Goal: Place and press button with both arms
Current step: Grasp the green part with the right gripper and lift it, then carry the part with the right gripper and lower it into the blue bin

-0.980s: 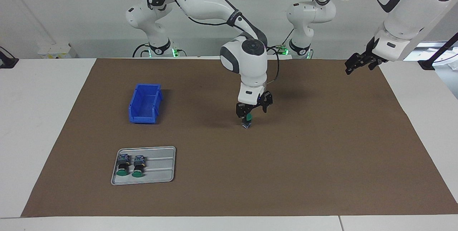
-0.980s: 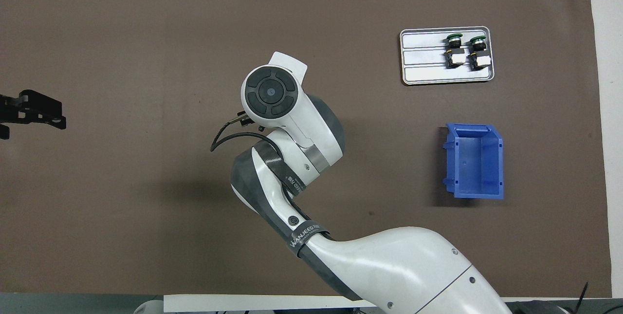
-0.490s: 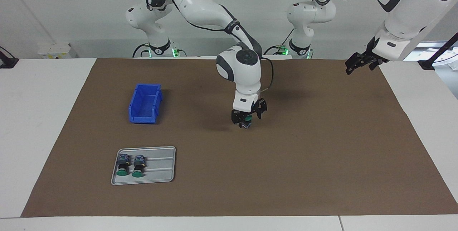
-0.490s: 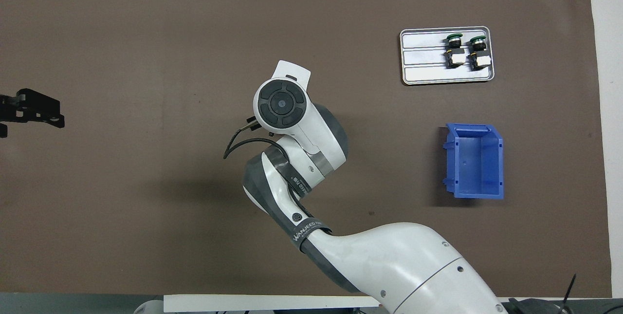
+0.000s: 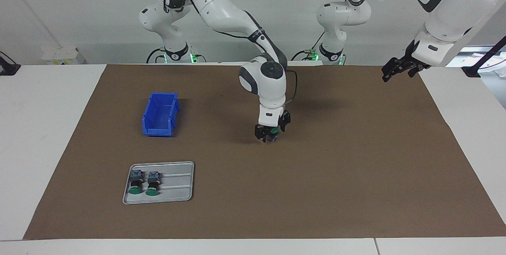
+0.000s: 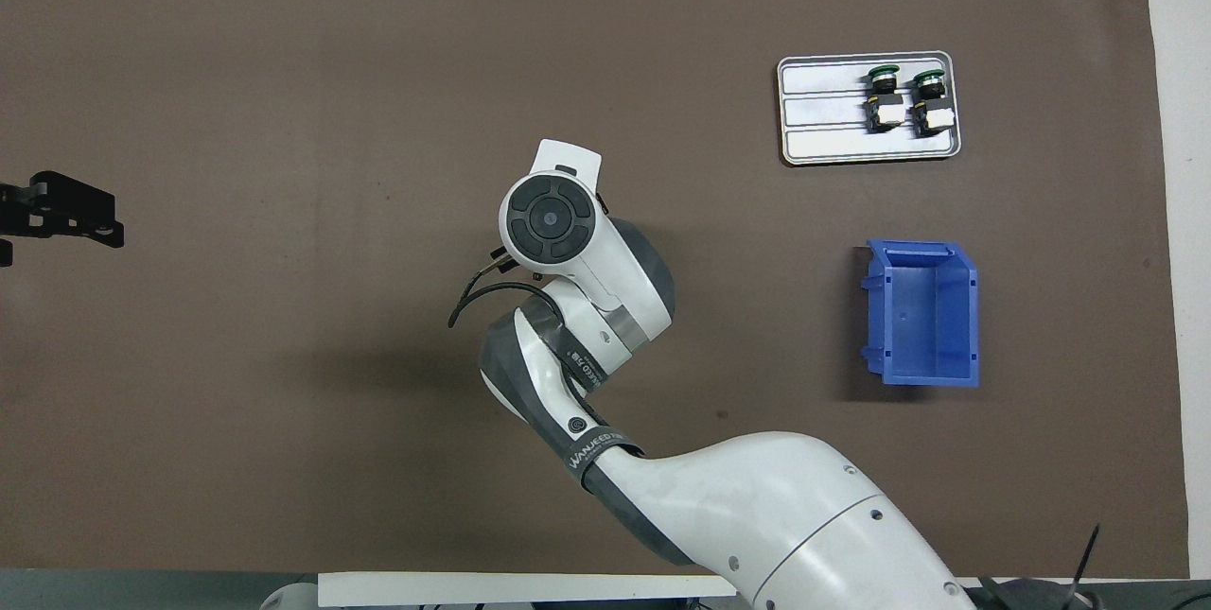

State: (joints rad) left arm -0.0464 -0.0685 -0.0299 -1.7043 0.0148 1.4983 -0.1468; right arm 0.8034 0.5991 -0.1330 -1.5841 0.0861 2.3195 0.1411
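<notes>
At the middle of the table (image 5: 355,191), on its brown mat, the right arm (image 5: 221,2) has sunk lower than a moment ago, bringing its end effector (image 5: 271,131) down until the green-capped button (image 5: 272,132) on the surface sits between its open fingers. Lowering looks nearly done; grasping comes next. Toward the right arm's end stand a blue bin (image 5: 160,114) and a grey tray (image 5: 174,184) with two spare buttons (image 5: 144,182). Over the other end, the left end effector (image 5: 396,68) waits with fingers apart.
</notes>
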